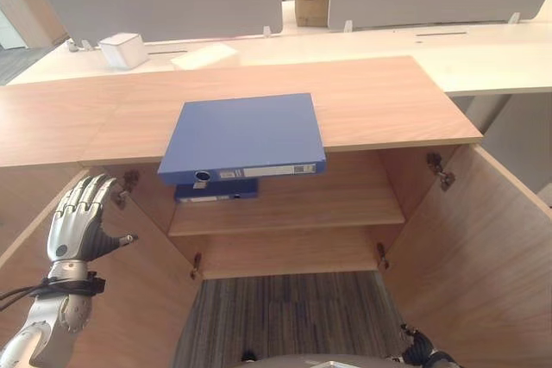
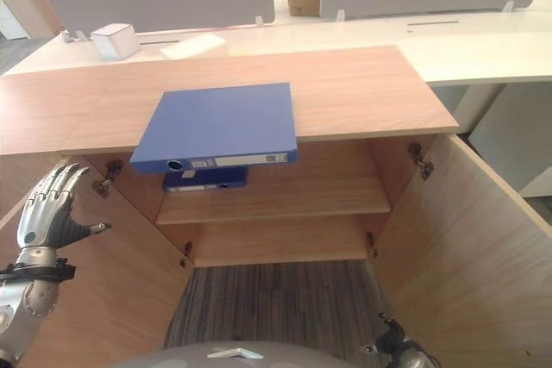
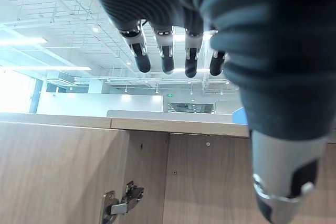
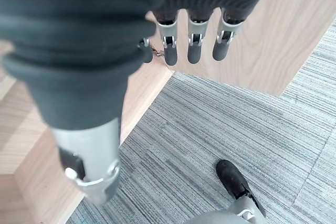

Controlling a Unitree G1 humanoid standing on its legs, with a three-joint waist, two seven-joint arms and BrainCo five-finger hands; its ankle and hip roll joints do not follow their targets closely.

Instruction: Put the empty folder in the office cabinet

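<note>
A blue folder (image 1: pixel 246 134) lies flat on the wooden cabinet top (image 1: pixel 388 101), its spine sticking out over the front edge. A second blue folder (image 1: pixel 216 190) lies on the upper shelf (image 1: pixel 328 204) right below it. Both cabinet doors stand wide open. My left hand (image 1: pixel 78 221) is raised in front of the left door (image 1: pixel 138 299), below and left of the folders, open with its fingers (image 3: pixel 165 56) straight and nothing in it. My right hand (image 1: pixel 420 349) hangs low by the right door (image 1: pixel 466 247), its fingers (image 4: pixel 195 45) straight over the carpet, holding nothing.
Behind the cabinet are white desks with a white box (image 1: pixel 123 49), a flat white pack (image 1: pixel 204 56) and grey divider panels (image 1: pixel 172 2). A door hinge (image 3: pixel 123 203) sits near my left hand. Grey carpet (image 1: pixel 285 316) lies between the open doors.
</note>
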